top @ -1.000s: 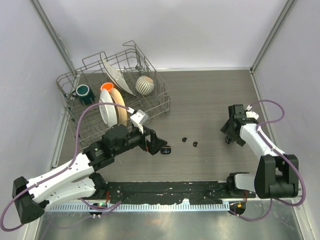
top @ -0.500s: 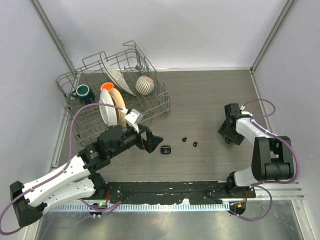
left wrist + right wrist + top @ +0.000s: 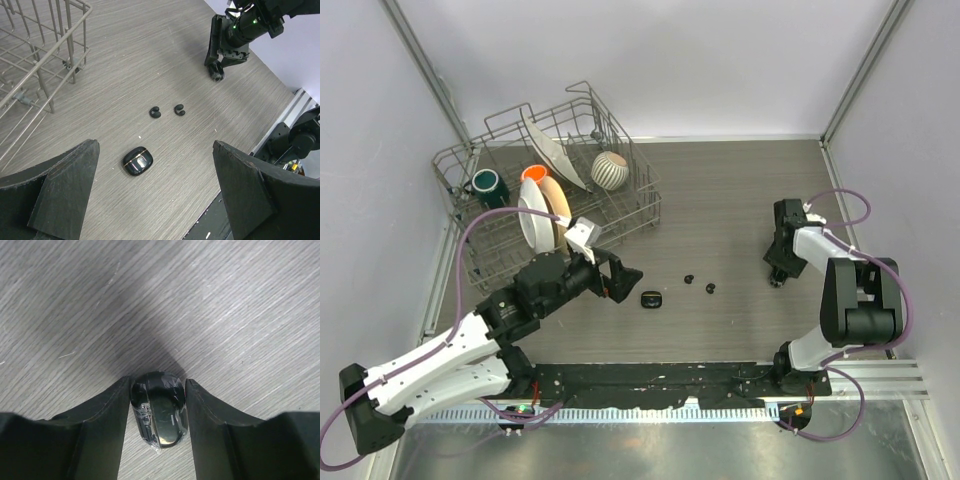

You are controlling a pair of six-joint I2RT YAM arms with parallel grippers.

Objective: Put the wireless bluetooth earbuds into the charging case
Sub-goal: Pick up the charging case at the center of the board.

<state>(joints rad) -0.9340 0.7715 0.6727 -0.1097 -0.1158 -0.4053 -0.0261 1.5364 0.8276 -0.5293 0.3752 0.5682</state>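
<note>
Two tiny black earbuds (image 3: 689, 277) (image 3: 710, 289) lie side by side on the wood table, and both show in the left wrist view (image 3: 155, 112) (image 3: 179, 109). My right gripper (image 3: 158, 412) is shut on a glossy black pebble-like charging case (image 3: 161, 407) with clear film on it, held down at the table at the right (image 3: 776, 279). My left gripper (image 3: 621, 283) is open and empty, left of the earbuds. A black rounded-square box (image 3: 137, 161) with a gold line lies between and ahead of its fingers.
A wire dish rack (image 3: 645, 195) with plates, a green mug (image 3: 487, 185) and a ribbed cup (image 3: 610, 170) stands at the back left. Its corner shows in the left wrist view (image 3: 75, 55). The black rail (image 3: 650, 380) runs along the near edge.
My left gripper has drawn back to the left, leaving the gold-lined black box on the table. My right gripper has turned and shifted slightly and closed onto its piece.
</note>
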